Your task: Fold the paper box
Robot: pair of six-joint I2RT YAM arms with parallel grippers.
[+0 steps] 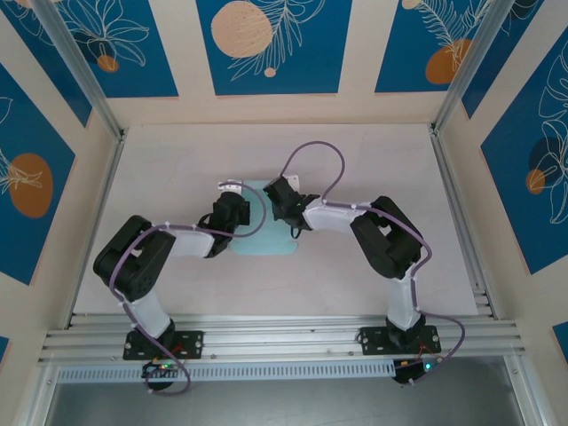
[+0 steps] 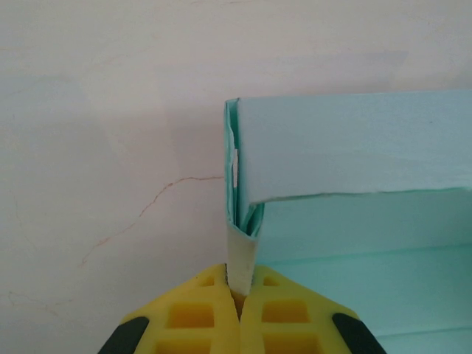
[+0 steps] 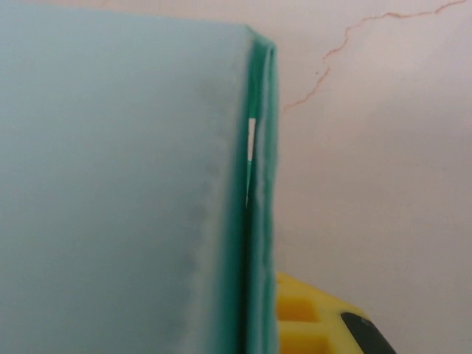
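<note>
The paper box (image 1: 271,244), mid-frame, is pinched at one wall by the left fingers (image 2: 206,313) (the right fingers (image 3: 306,321) pinch the box too).

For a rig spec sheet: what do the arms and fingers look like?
The left arm and right arm have white links, black joints and looping purple cable. Left fingers and the right finger are yellow with square recesses and black patches.

Both arms bend inward; the left claw (image 2: 240,289) pinches the paper box (image 2: 354,147), right claw (image 1: 282,202) opposite.
</note>
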